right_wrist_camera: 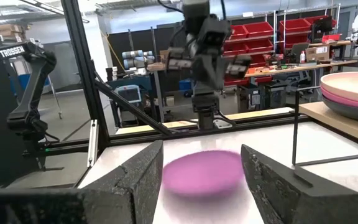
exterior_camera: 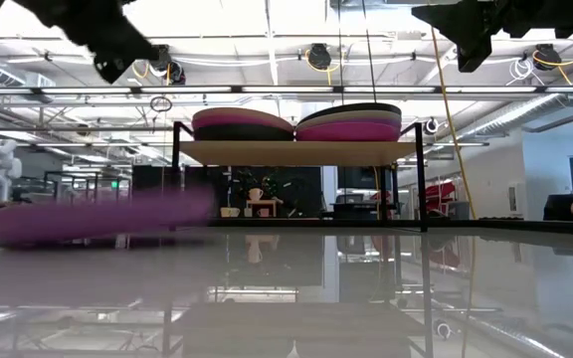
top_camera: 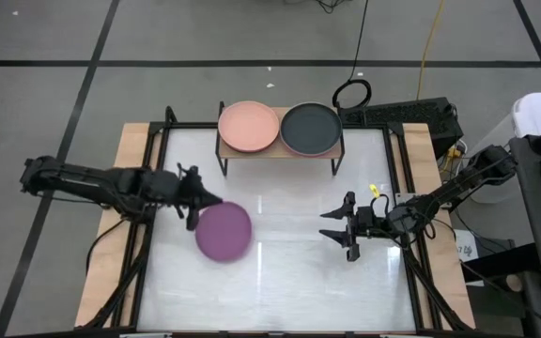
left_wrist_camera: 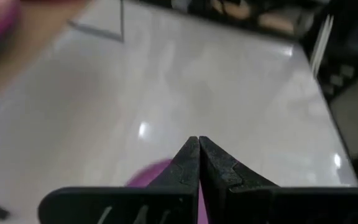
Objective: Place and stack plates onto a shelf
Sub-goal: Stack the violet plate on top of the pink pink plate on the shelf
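Two stacks of plates sit side by side on the shelf [top_camera: 280, 150], a peach plate [top_camera: 249, 126] topping one and a black plate [top_camera: 310, 128] the other. I see my left gripper [top_camera: 198, 200] pinched shut on nothing, above a purple plate [top_camera: 224, 231] and the white table [top_camera: 289, 282]. My right gripper [top_camera: 338, 226] hovers nearby, fingers spread open.

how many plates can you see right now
3 from above: a peach plate and a black plate topping two stacks on the shelf, and a purple plate below the left pincer. The low view shows more plates hidden beneath both tops.
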You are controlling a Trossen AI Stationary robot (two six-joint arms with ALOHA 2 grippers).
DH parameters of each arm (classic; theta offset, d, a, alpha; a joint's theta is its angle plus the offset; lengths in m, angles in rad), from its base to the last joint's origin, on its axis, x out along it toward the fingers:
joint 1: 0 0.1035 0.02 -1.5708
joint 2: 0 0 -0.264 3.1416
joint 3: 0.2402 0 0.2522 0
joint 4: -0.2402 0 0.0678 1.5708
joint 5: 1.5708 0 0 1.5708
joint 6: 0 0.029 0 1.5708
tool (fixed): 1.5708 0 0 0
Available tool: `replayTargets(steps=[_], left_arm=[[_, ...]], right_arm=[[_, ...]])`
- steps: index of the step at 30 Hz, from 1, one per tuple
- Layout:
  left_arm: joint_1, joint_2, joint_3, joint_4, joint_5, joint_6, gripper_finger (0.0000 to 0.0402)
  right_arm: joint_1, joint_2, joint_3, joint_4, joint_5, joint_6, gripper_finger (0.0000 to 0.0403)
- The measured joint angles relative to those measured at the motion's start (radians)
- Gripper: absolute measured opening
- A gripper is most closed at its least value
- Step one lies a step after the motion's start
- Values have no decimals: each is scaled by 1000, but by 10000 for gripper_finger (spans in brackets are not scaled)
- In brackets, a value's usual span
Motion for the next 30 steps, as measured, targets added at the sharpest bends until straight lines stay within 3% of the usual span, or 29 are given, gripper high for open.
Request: replayTargets(steps=[6, 10, 15, 18, 20, 26, 30], left_arm=[[102, -20, 0, 97, 13, 30, 3], [140, -17, 0, 62, 120, 54, 3], [102, -12, 0, -4, 241, 112, 3], [5, -2, 0, -54, 246, 152, 3], [-89, 19, 0, -87, 190, 156, 3], [-439, 179, 0, -49, -14, -35, 3], [-602, 308, 0, 1, -100, -124, 3]], right_arm=[[0, 0, 0, 0, 0, 0, 196], [0, 0, 0, -6, 0, 4, 196], [0, 0, 0, -22, 0, 8, 196], [0, 0, 0, -25, 0, 20, 196], [0, 0, 0, -28, 0, 22, 196], [0, 0, 0, -27, 0, 23, 196], [0, 0, 0, -27, 0, 39, 196]])
